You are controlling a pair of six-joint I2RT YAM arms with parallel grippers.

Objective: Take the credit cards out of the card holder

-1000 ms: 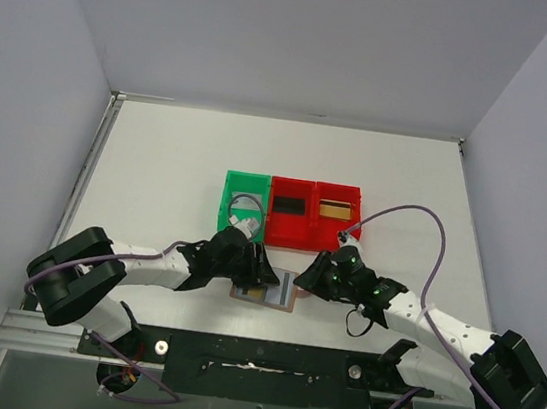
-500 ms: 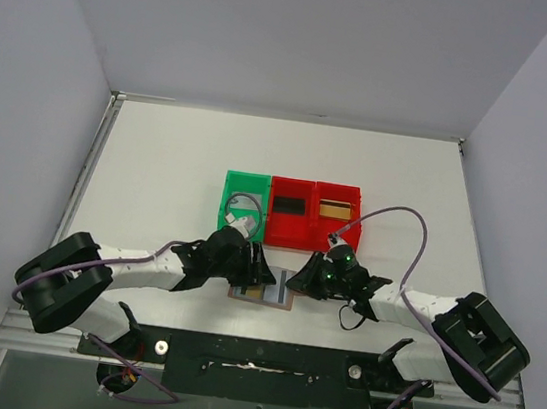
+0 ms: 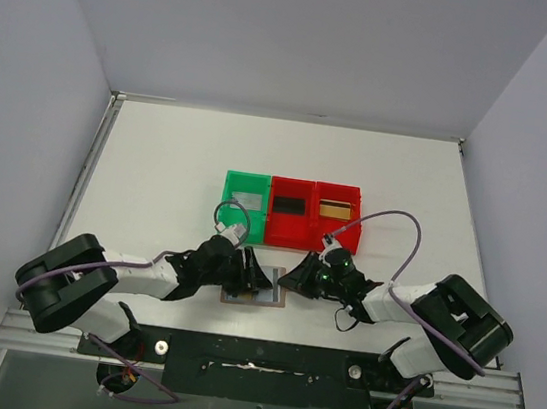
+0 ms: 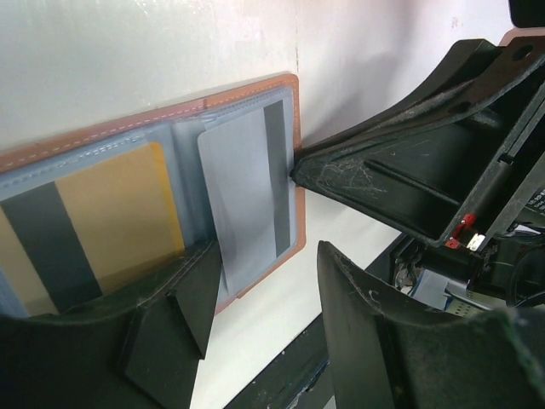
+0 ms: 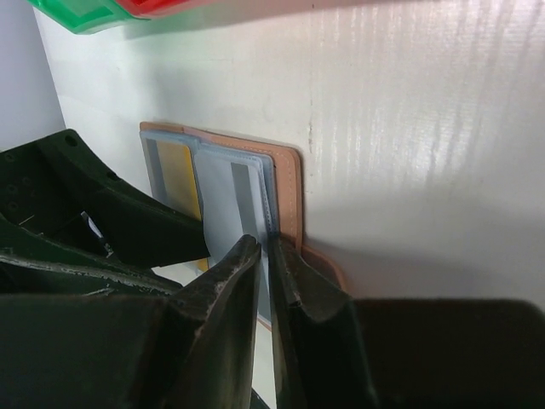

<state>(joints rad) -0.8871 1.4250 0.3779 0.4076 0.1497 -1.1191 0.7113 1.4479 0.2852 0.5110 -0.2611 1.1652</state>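
the white tabletop carries everything. well beyond the left claw's tips sits a green bin with a loose silver-grey card inside. beyond the right claw's tips stand a middle red bin holding a black card and an end red bin holding a gold-tan card.

the tan card holder lies open and flat between the two claws, touched by both.

the left claw is about half open. one finger sits over the holder's near edge and the other finger is off the holder, above bare tabletop.

the right claw has its fingers pressed almost together, only a sliver between them, tips at the holder's outer edge. whether they pinch a sleeve or a card edge, i cannot tell.

two cards sit in the holder's clear sleeves. a grey striped card lies tilted just ahead of the gap in the left claw and right at the right claw's tips. a gold striped card lies beside it, just ahead of the left claw's resting finger.
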